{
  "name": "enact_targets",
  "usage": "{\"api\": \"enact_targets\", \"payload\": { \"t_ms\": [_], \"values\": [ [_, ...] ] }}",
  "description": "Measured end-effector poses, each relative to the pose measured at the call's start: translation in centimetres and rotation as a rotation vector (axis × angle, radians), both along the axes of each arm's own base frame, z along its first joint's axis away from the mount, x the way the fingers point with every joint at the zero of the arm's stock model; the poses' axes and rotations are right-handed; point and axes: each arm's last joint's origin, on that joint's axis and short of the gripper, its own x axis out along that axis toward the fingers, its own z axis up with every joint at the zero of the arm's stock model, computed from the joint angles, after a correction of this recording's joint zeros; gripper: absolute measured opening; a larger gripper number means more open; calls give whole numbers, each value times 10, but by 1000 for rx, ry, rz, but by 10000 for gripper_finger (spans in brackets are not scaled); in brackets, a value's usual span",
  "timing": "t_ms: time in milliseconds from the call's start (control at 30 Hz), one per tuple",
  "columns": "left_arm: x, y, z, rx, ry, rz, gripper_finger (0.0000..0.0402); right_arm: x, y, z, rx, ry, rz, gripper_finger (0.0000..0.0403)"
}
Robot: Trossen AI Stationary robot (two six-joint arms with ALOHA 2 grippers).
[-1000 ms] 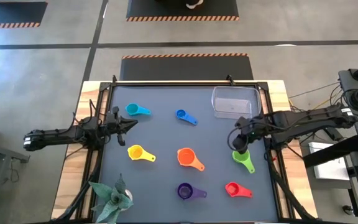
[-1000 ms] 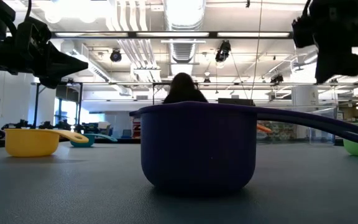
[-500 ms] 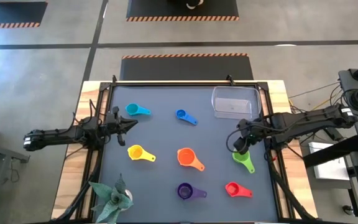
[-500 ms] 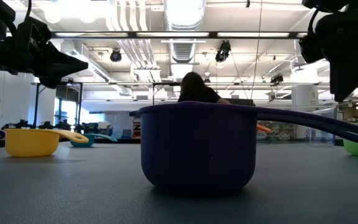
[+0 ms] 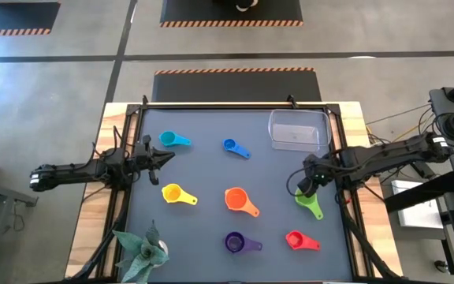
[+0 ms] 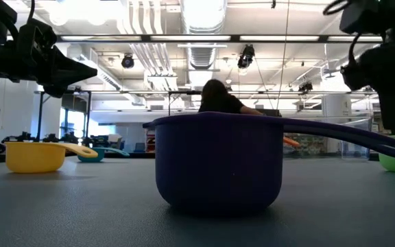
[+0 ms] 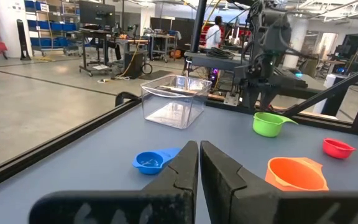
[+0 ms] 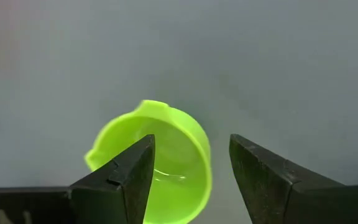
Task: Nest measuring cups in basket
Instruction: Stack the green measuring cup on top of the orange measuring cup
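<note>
Several measuring cups lie apart on the grey mat: teal (image 5: pixel 166 139), blue (image 5: pixel 230 145), yellow (image 5: pixel 172 192), orange (image 5: pixel 236 199), green (image 5: pixel 307 202), purple (image 5: pixel 234 241) and red (image 5: pixel 295 238). The clear basket (image 5: pixel 298 128) stands at the far right with nothing in it. My right gripper (image 5: pixel 303 188) hangs open just above the green cup (image 8: pixel 160 162), pointing steeply down. One finger (image 8: pixel 129 171) stands over the bowl and the other (image 8: pixel 260 168) outside the rim; neither touches the cup. My left gripper (image 7: pixel 199 149) waits shut and level at the table's left side.
A green paper-like plant (image 5: pixel 142 252) stands at the near left corner. The purple cup (image 6: pixel 218 161) fills the middle of the low view. A black rail (image 5: pixel 235 103) runs along the mat's far edge. A person (image 6: pixel 218 96) shows in the room beyond the table.
My right gripper has come down toward the green cup, shifting slightly toward the table's near edge. The cups and the basket have stayed where they were.
</note>
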Motion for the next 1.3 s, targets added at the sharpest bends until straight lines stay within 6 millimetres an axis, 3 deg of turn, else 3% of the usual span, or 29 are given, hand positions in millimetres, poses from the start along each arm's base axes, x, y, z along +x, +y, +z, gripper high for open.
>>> {"api": "enact_targets", "payload": {
  "t_ms": [400, 733, 1033, 1300],
  "values": [
    [0, 0, 0, 0, 0, 0, 0, -7, -1, -16, 3, 52, -25, 175],
    [0, 0, 0, 0, 0, 0, 0, -2, 1, -14, 61, 13, -16, 19],
    [0, 0, 0, 0, 0, 0, 0, 16, 1, 27, 2, -167, -23, 9],
    [0, 0, 0, 0, 0, 0, 0, 56, 4, 81, -74, -545, 81, 9]
  ]
}}
